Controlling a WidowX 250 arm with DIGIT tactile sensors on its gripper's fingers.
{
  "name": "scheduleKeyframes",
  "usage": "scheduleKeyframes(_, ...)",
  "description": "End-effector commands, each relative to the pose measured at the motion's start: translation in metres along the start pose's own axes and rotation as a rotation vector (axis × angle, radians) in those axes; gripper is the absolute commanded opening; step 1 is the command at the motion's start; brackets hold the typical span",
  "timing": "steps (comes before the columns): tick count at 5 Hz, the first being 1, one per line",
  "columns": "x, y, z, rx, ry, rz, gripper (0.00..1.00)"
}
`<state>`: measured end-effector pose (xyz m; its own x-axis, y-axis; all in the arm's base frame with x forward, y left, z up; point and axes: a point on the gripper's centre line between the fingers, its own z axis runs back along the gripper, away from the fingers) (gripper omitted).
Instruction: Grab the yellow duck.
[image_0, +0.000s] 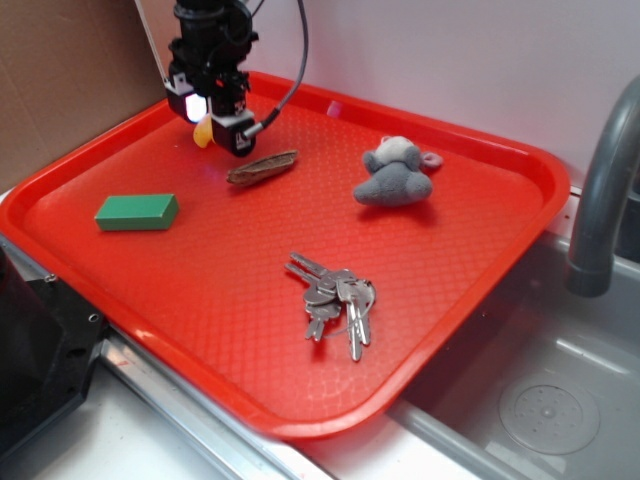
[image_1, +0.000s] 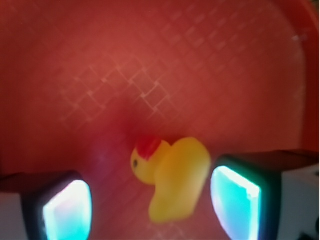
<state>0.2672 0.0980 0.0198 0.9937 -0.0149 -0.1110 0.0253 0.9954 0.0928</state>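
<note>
The yellow duck (image_1: 172, 177) with a red patch on its head lies on the red tray (image_1: 150, 65), between my two glowing finger pads (image_1: 67, 210). In the exterior view only a sliver of the duck (image_0: 203, 132) shows under my gripper (image_0: 215, 125) at the tray's far left corner. The jaws stand apart on either side of the duck. The right pad is close to its body; the left pad is well clear of it. My gripper (image_1: 150, 205) is open.
On the red tray (image_0: 250, 260) are a green block (image_0: 137, 212), a brown wood piece (image_0: 262, 167), a grey plush toy (image_0: 395, 173) and a bunch of keys (image_0: 335, 300). A sink and grey faucet (image_0: 600, 190) are at the right.
</note>
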Motion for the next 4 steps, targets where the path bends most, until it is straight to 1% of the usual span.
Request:
scheduleKeyframes(1,0.003,0.013,-0.026,0.042,0.052,0.069,0.00)
scheduleKeyframes(2,0.005,0.014,-0.023,0.054,0.048,0.066,0.00)
scheduleKeyframes(3,0.004,0.013,-0.012,0.034,0.051,0.051,0.00)
scheduleKeyframes(4,-0.007,0.010,0.037,0.025,0.020,0.049,0.00)
